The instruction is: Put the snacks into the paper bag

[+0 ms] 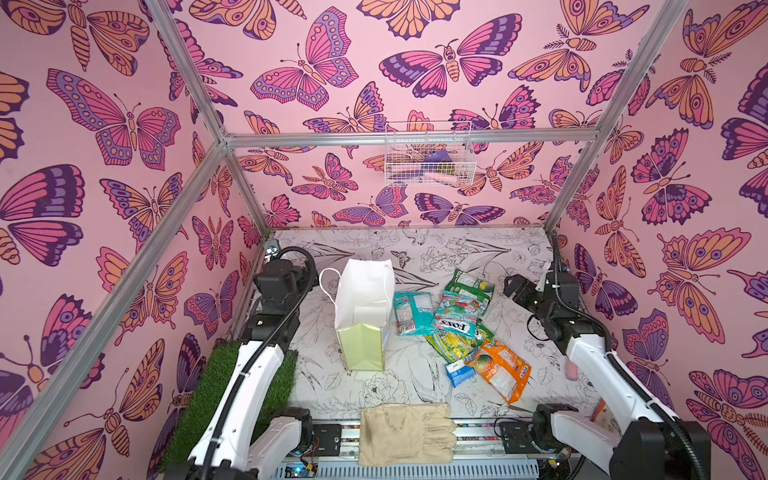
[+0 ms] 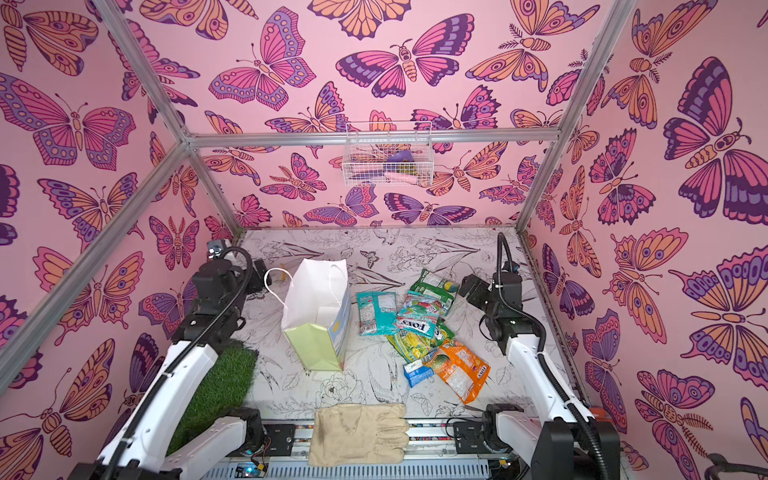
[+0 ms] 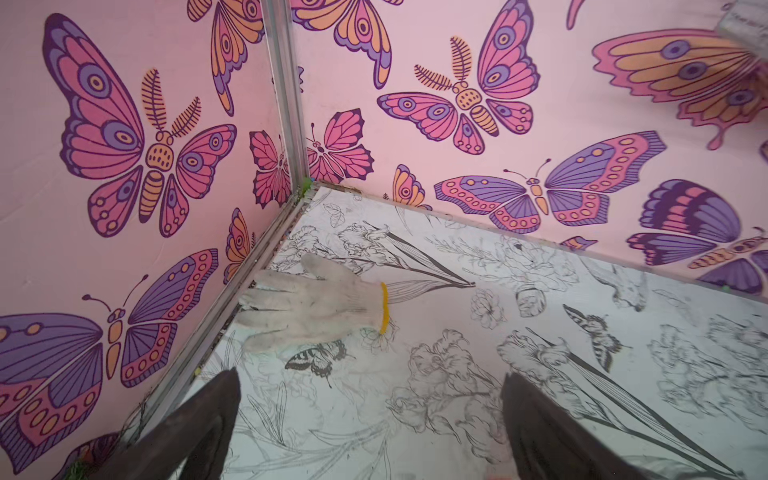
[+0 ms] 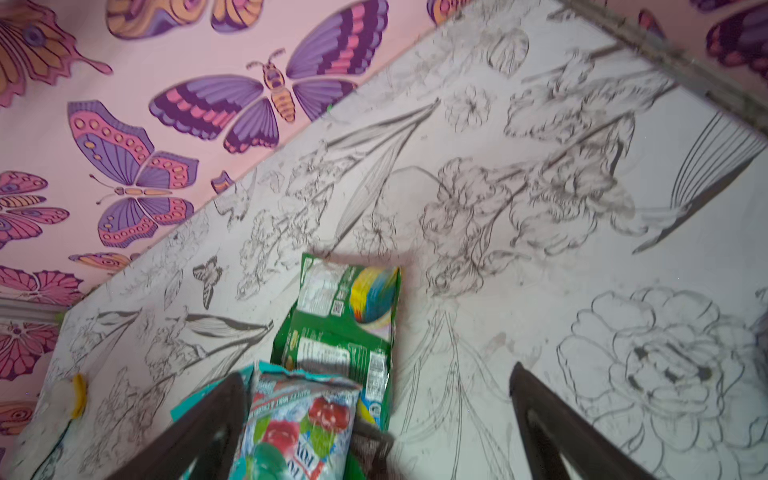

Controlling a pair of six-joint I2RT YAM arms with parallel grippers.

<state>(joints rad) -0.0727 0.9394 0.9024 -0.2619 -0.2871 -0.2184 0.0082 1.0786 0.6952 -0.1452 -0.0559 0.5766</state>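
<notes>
The paper bag (image 1: 365, 316) (image 2: 316, 320) stands upright and open at mid-left of the table, white with a pale green side panel. To its right the snacks lie in a loose pile: a teal packet (image 1: 411, 311), a Fox's packet (image 1: 457, 318) (image 4: 299, 415), a green packet (image 1: 471, 286) (image 4: 345, 324), a yellow-green one (image 1: 453, 345), an orange one (image 1: 500, 368) and a small blue one (image 1: 459, 371). My right gripper (image 1: 513, 286) (image 4: 377, 371) hangs open just right of the green packet and holds nothing. My left gripper (image 3: 370, 375) is open and empty, pointing at the back left corner behind the bag.
A white knit glove (image 3: 316, 303) with a yellow cuff lies in the back left corner. At the front edge lies a beige fabric glove (image 1: 405, 434). A patch of fake grass (image 1: 216, 399) sits under the left arm. On the back wall hangs a white wire basket (image 1: 428, 160).
</notes>
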